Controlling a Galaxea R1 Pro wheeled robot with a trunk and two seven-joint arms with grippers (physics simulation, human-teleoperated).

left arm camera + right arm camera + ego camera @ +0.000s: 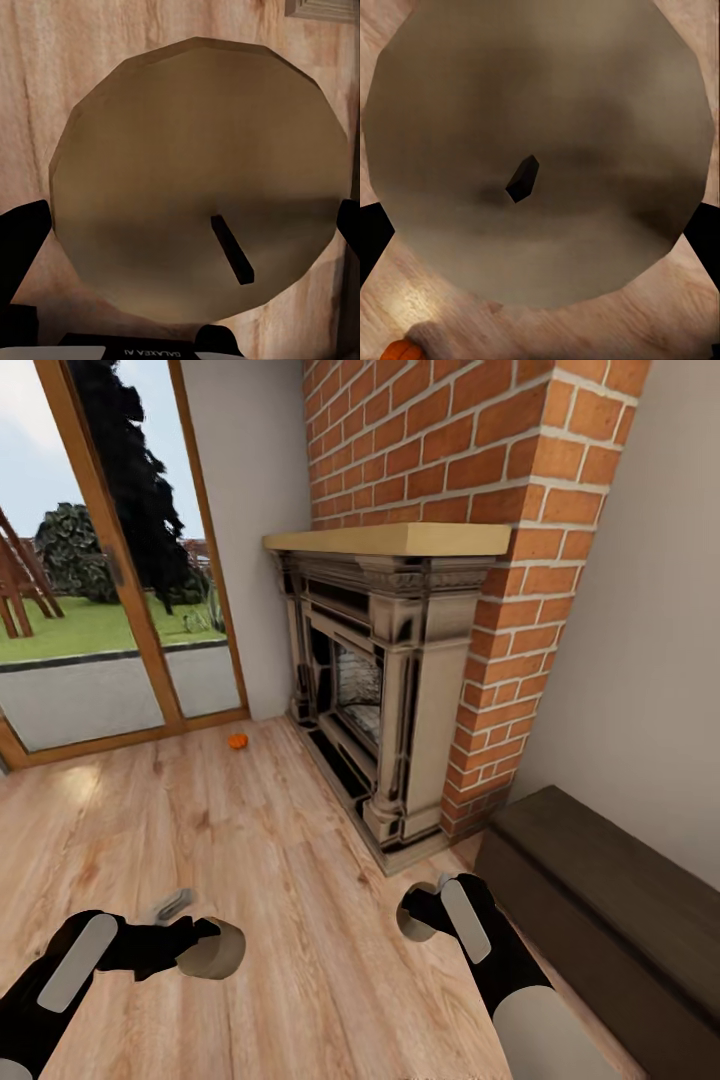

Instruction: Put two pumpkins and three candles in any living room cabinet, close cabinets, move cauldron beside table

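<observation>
Currently, in the head view, your left claw (205,945) is clenched on a candle (214,950) held low over the wood floor (250,840), and your right claw (425,915) grasps a second candle (412,922) near the foot of the fireplace (385,690). One pumpkin (238,740) lies on the floor well ahead, close to the glass door (110,580) and the fireplace's left corner. The cabinet (600,900) runs along the wall at your right, its top face visible and no drawer seen open. In the left wrist view, the candle's round end (199,180) with its dark wick (232,249) sits between the black fingers (22,240), which touch its sides. In the right wrist view, the other candle (540,142) sits the same way between the fingers (373,232), and an orange sliver of a pumpkin (401,349) shows at the frame edge beyond it. Judge the risks as follows: both claws are occupied, so opening a handle-less drawer front would likely force you to set a candle down or push with a loaded claw, which could loosen the grip. A dropped cylinder may roll away across the smooth floor. Turning toward the cabinet with arms extended may also strike the fireplace base.
</observation>
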